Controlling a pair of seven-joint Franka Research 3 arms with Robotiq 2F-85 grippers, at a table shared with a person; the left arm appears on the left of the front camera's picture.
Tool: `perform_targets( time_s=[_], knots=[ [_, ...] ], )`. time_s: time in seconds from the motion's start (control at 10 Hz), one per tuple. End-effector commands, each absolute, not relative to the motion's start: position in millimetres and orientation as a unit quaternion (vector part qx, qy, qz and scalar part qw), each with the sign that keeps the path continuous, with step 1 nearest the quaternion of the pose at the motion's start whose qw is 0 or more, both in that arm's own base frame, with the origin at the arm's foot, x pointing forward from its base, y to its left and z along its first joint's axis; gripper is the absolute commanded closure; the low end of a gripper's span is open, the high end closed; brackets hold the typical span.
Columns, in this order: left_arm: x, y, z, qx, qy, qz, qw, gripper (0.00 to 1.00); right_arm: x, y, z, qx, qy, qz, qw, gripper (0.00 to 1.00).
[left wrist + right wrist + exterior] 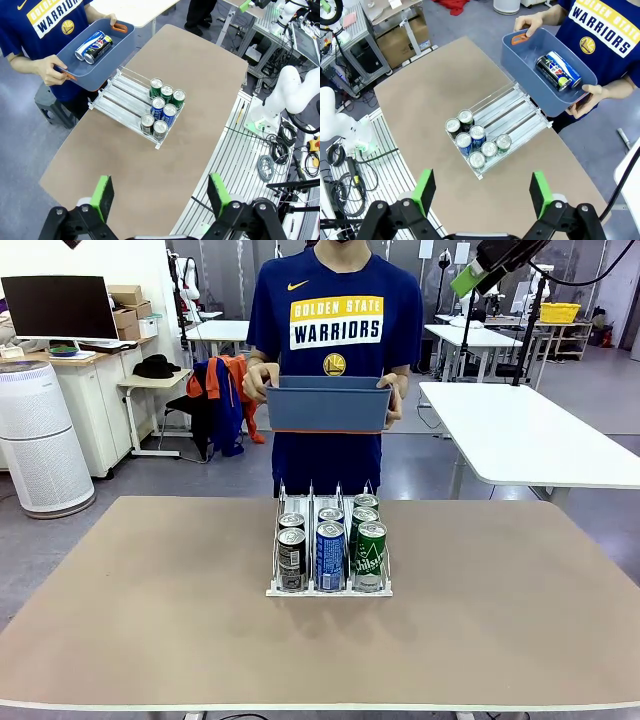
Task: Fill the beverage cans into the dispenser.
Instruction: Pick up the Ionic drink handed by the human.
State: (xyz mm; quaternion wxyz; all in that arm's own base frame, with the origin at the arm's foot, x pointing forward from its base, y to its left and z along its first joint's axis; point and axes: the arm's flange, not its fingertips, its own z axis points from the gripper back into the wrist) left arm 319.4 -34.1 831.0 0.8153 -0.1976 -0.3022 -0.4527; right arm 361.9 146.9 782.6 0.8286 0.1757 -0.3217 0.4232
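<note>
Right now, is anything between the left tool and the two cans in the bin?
Nothing visible: the open left tool hangs high up, and both cans lie uncovered in the bin the person holds.

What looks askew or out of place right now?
Nothing stands out. The cans stand upright in the dispenser; two more lie in the bin the person holds.

Tan surface [150,620] in foreground, grey floor [200,475] beyond. White air purifier [35,440] at far left, beside white desk [90,410] with black monitor [58,307] and cardboard boxes [128,302]. Blue and orange clothing [222,400] hung near small side table [150,382]. White tables [530,430] at right; yellow crate [559,312] farther back.
</note>
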Motion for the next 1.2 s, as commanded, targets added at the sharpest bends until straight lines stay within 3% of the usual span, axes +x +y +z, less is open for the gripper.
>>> perform_targets(
  time_s=[0.0, 1.1],
  knots=[
    [318.5, -33.9, 830.0, -0.193, -0.304, -0.453, 0.816, 0.00, 360.9, 147.0, 782.5, 0.177, -0.318, 0.426, 0.828, 0.00],
    [318.5, -33.9, 830.0, -0.193, -0.304, -0.453, 0.816, 0.00, 360.9, 147.0, 782.5, 0.177, -0.318, 0.426, 0.828, 0.00]
  ],
)
